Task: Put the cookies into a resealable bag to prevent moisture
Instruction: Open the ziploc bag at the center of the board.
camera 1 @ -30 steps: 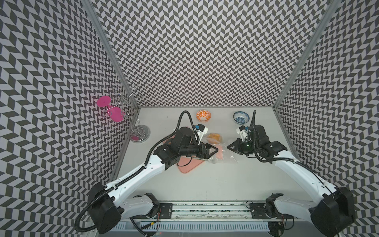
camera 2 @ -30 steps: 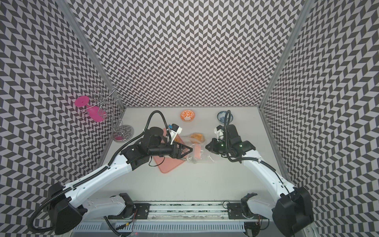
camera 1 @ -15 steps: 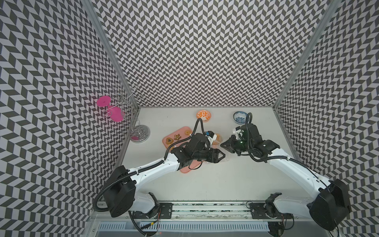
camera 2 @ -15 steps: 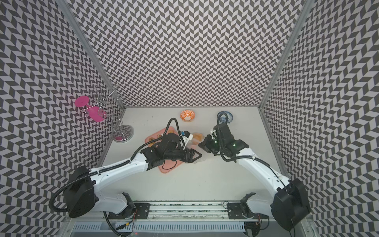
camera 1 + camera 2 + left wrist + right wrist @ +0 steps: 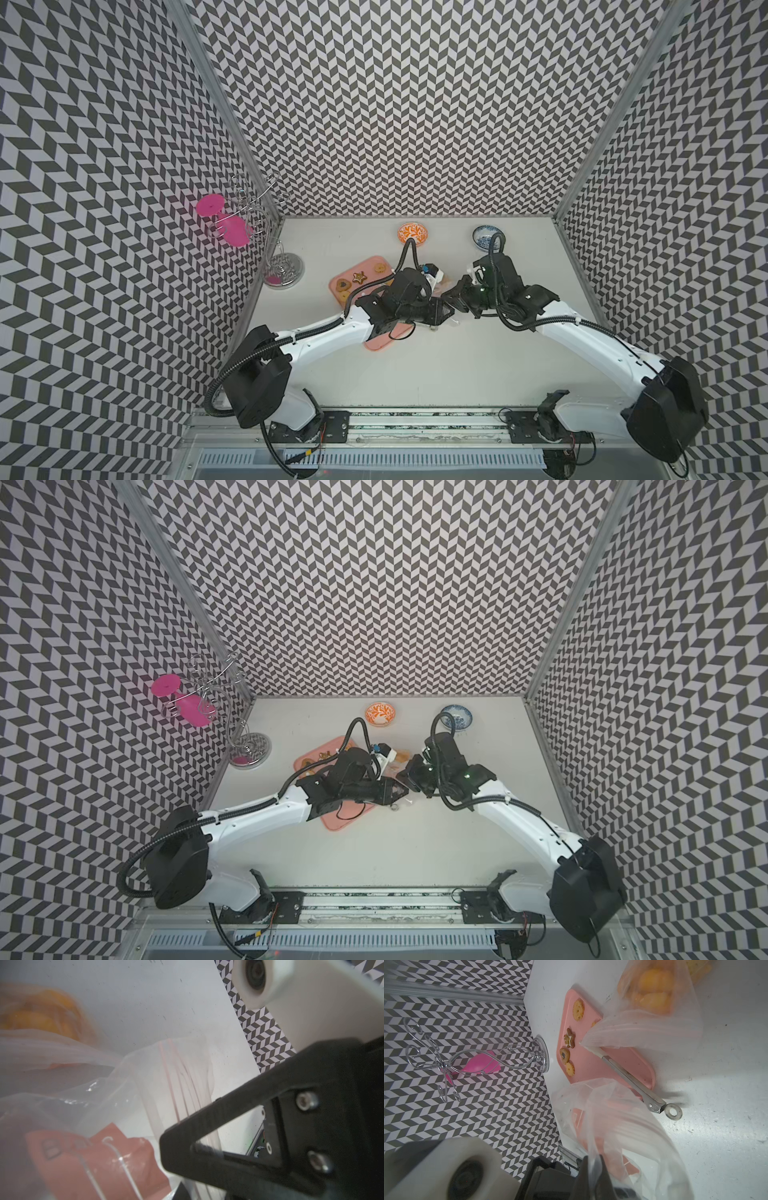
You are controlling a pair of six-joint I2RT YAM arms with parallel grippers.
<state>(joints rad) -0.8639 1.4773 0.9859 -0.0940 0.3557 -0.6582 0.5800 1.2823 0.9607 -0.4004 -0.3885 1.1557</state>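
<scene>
Right wrist camera shows what the top views hide: right tool (image 5: 593, 1169) clamped on the resealable bag (image 5: 623, 1126), yellow cookies (image 5: 654, 987) behind clear plastic, others on the pink tray (image 5: 618, 1059). Left tool (image 5: 446, 311), can't tell. White bench (image 5: 457, 365), chevron walls (image 5: 395, 104).

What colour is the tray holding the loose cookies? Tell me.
Salmon pink, plain, no pattern; the tray shows best in the right wrist view.

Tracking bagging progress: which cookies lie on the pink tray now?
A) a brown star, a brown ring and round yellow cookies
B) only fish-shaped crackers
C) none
A: the right wrist view shows the brown star, brown ring and round yellow cookies on the pink tray.
</scene>
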